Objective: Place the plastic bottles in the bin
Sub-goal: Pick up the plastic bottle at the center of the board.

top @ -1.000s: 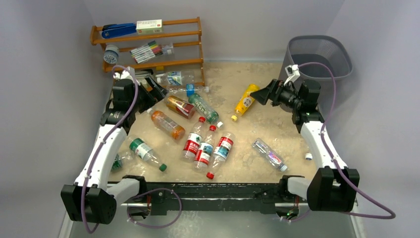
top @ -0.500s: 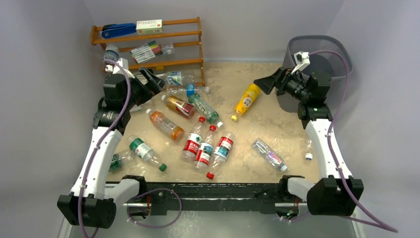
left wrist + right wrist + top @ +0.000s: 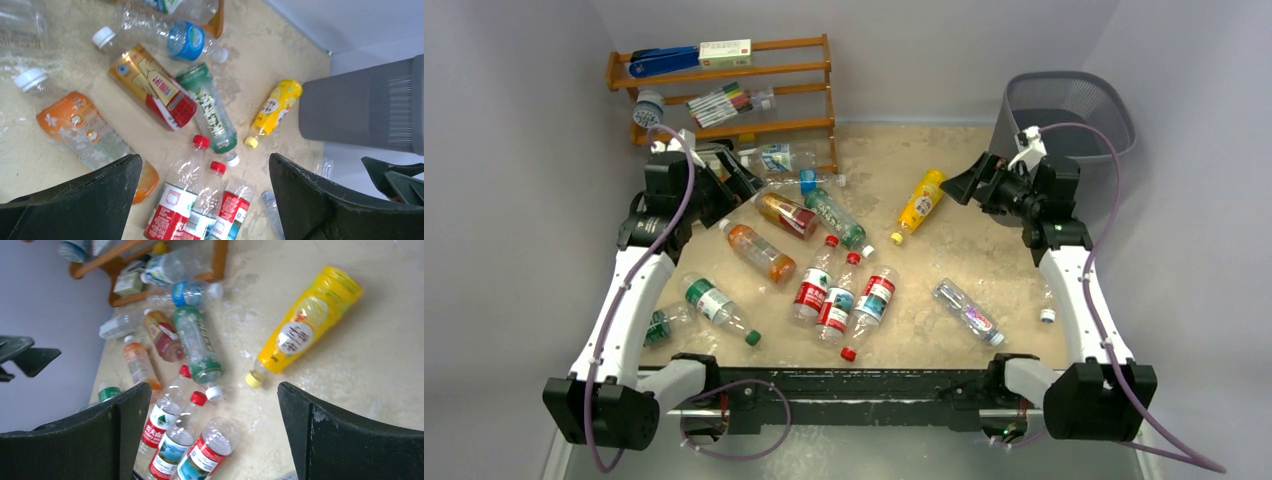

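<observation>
Right wrist: yellow bottle [image 3: 306, 322] lies sideways, capped, labelled.

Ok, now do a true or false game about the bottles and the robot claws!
1. The yellow bottle lies on the table, outside the bin. True.
2. The right claw is holding a bottle. False: it is open and empty.
3. The markers sit on the wooden rack. True.
4. All the bottles on the table are standing up. False: they lie on their sides.
5. The left claw is shut. False: it is wide open above the bottles.
</observation>
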